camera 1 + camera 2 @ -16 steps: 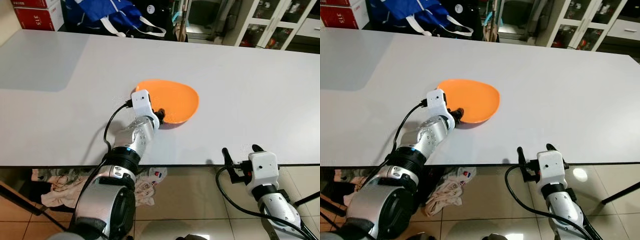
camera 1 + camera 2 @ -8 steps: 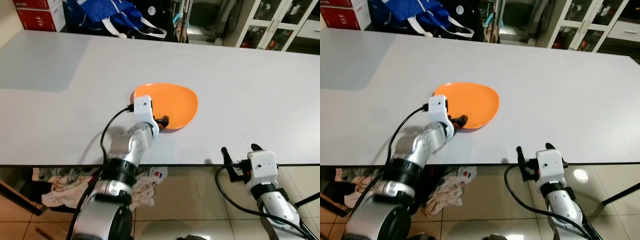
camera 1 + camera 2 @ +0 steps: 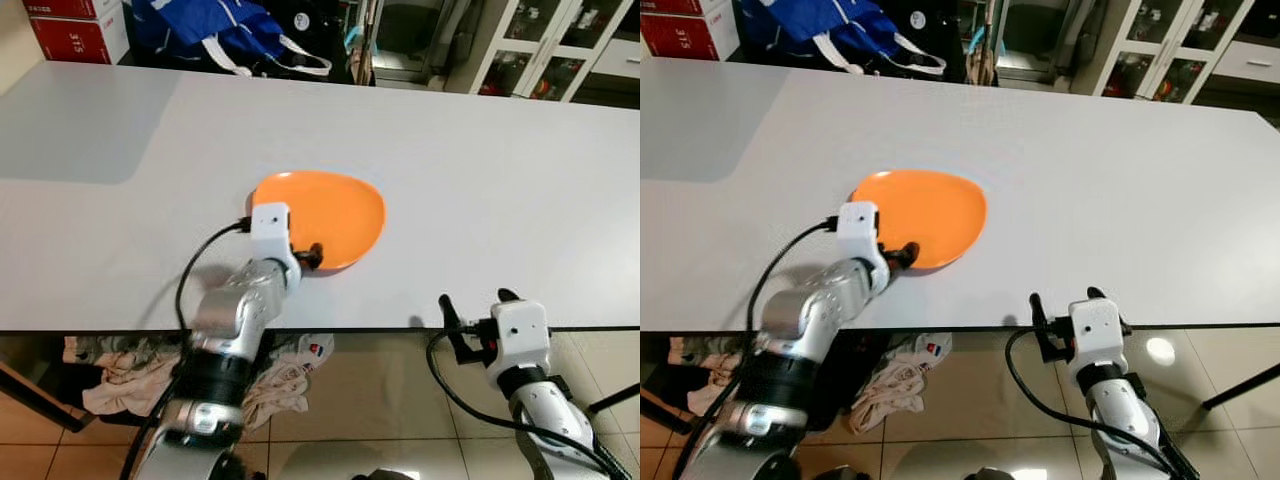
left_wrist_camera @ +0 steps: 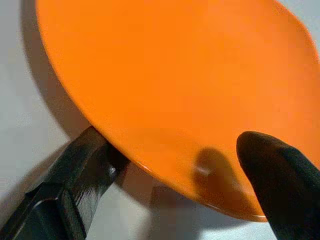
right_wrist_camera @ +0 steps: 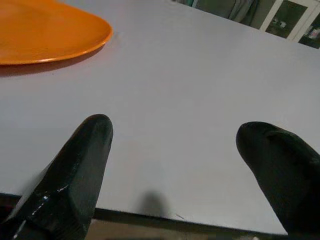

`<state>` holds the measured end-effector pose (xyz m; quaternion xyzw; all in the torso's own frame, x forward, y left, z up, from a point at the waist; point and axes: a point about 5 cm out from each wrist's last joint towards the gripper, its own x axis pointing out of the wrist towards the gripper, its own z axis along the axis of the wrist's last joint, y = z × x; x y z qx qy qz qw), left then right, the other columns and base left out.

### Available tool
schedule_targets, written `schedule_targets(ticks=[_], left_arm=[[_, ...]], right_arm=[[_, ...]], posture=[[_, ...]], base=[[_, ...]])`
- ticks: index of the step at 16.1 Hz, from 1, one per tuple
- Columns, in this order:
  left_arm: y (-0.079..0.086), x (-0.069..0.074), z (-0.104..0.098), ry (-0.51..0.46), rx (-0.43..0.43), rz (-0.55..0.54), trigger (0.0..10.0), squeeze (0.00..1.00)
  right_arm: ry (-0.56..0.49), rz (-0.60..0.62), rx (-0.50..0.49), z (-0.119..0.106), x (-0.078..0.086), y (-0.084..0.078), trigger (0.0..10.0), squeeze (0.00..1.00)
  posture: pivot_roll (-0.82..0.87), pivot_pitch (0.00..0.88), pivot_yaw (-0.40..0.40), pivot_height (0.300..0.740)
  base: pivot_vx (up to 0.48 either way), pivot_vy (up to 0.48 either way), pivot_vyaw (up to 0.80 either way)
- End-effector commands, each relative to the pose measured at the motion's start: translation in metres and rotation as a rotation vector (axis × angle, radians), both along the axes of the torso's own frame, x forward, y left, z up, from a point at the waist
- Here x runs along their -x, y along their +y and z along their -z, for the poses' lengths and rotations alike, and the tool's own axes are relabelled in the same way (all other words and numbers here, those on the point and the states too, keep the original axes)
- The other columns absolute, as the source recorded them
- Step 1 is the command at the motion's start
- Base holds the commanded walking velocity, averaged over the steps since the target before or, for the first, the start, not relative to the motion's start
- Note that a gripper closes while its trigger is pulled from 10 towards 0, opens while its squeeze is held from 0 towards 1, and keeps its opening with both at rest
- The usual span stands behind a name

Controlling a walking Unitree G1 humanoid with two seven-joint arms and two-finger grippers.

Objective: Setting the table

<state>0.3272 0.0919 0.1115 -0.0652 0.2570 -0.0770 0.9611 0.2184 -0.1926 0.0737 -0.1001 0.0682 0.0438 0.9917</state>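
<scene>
Orange plate sits on the white table, toward the near edge and a bit left of centre, and the left gripper has it pinched by the near rim. In the left wrist view you can see one black finger tucked under the rim against the tabletop and the other finger pressing on the plate's top face, so the rim is clamped between them.

Compared with a second ago, the plate has slid left and a little closer to the table's front edge. Back then it looked tipped up with a dark shadow under its near side; now it looks flatter and the shadow is much thinner. The left arm has pulled back with it too, elbow lower and further out over the edge, and it's a bit motion-blurred.

The right gripper hangs just off the front edge of the table, well right of the plate, fingers spread apart with nothing between them. It's basically in the same spot as before.

Behind the table there's a blue bag, a red box at the far left, and glass-fronted cabinets on the right. Some crumpled cloth lies on the tiled floor under the table.
</scene>
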Motion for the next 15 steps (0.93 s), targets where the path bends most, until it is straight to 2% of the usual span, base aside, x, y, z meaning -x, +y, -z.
schedule_targets(ticks=[1, 2, 4, 5, 6, 8, 11, 13, 15], left_arm=[[-0.002, 0.001, -0.003, -0.027, -0.029, 0.021, 10.0, 1.00], [-0.004, 0.000, -0.003, -0.053, -0.051, 0.048, 10.0, 1.00], [-0.011, -0.003, -0.004, -0.151, -0.173, 0.123, 10.0, 1.00], [-0.012, -0.007, 0.000, -0.195, -0.261, 0.148, 10.0, 1.00], [-0.011, -0.010, 0.003, -0.192, -0.278, 0.141, 10.0, 1.00], [-0.015, -0.012, 0.009, -0.158, -0.256, 0.135, 10.0, 1.00], [-0.015, -0.006, 0.026, -0.072, -0.191, 0.097, 10.0, 1.00], [-0.010, -0.010, 0.021, -0.107, -0.200, 0.045, 10.0, 1.00], [-0.002, -0.013, 0.017, -0.093, -0.114, -0.048, 10.0, 1.00]], right_arm=[[-0.001, 0.008, 0.008, 0.000, -0.002, -0.001, 10.0, 0.00], [-0.001, 0.005, 0.009, 0.000, -0.003, -0.001, 10.0, 0.00], [-0.003, 0.003, 0.010, -0.001, -0.004, 0.000, 10.0, 0.00], [-0.004, 0.005, 0.011, -0.001, -0.005, 0.000, 10.0, 0.00], [-0.004, 0.004, 0.012, 0.000, -0.005, 0.000, 10.0, 0.00], [-0.006, 0.002, 0.016, 0.000, -0.007, 0.000, 10.0, 0.00], [0.005, 0.012, 0.019, 0.005, -0.005, -0.004, 10.0, 0.00], [0.013, 0.011, 0.021, 0.006, -0.003, -0.006, 10.0, 0.00], [0.017, 0.008, 0.024, 0.007, -0.001, -0.007, 10.0, 0.00]], posture=[[-0.05, 0.000, -0.097, 0.718], [-0.05, 0.000, -0.101, 0.718], [-0.05, 0.000, -0.105, 0.718], [-0.05, 0.000, -0.108, 0.718], [-0.05, 0.000, -0.107, 0.718], [-0.06, 0.000, -0.104, 0.718], [-0.07, 0.000, -0.102, 0.718], [-0.07, 0.000, -0.106, 0.718], [-0.07, 0.000, -0.108, 0.718]], base=[[0.000, 0.000, 0.00], [0.000, 0.000, 0.00], [0.000, 0.000, 0.00], [0.000, 0.000, 0.00], [0.000, 0.000, 0.00], [0.000, 0.000, 0.00], [0.000, 0.000, 0.00], [0.000, 0.000, 0.00], [0.000, 0.000, 0.00]])
